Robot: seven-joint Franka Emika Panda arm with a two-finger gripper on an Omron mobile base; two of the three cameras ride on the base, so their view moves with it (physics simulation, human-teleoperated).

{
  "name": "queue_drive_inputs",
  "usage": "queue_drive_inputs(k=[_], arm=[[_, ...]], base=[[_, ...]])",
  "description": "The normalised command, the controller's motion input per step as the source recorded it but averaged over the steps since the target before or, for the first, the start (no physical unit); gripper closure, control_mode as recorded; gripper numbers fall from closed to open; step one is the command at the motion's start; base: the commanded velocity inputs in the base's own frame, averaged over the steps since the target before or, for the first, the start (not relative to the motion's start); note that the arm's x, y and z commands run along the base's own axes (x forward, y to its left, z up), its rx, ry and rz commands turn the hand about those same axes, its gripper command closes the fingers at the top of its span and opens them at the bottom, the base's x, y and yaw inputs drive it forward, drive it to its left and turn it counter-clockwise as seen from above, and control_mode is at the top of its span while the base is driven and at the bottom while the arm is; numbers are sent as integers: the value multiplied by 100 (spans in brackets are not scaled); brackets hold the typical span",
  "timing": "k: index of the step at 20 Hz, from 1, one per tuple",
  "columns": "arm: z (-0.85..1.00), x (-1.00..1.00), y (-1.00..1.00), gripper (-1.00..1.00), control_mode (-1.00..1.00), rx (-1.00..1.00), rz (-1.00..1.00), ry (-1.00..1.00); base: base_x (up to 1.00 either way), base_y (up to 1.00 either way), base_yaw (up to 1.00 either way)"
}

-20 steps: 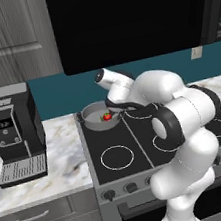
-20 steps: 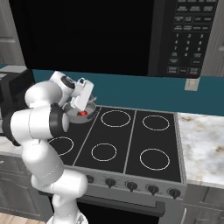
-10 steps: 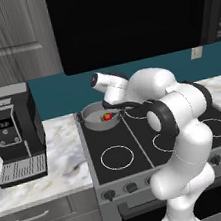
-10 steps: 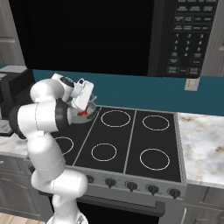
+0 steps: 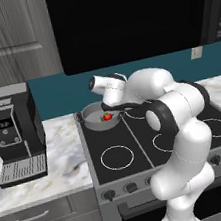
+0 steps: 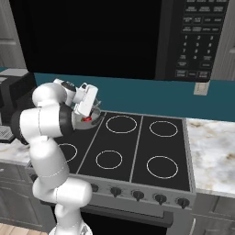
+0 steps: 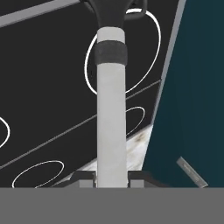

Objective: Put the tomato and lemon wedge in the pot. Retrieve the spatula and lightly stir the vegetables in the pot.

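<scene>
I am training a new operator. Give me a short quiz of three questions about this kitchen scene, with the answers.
1. True or false: the tomato lies inside the pot.
2. What does the gripper hold? A) the spatula B) a lemon C) a lid
3. Fill in: in the left base view, the coffee machine stands to the ___ of the stove.
Key: 1 true; 2 A; 3 left.
</scene>
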Motion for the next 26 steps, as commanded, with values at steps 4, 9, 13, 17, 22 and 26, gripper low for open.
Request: queue_drive_inputs(k=[4, 9, 13, 17, 22, 26], arm=[[0, 8, 3, 100, -100, 0, -3, 0], [0, 25, 17, 100, -100, -1, -4, 7], [-11, 30, 38, 100, -100, -6, -6, 10], [-35, 12, 39, 100, -100, -6, -7, 5], [-15, 14, 14, 100, -100, -5, -9, 1], [-2, 9, 1, 100, -100, 0, -10, 0]], base=[[0, 0, 0], [0, 0, 0], [0, 0, 0], [0, 0, 0], [0, 0, 0], [0, 0, 0]])
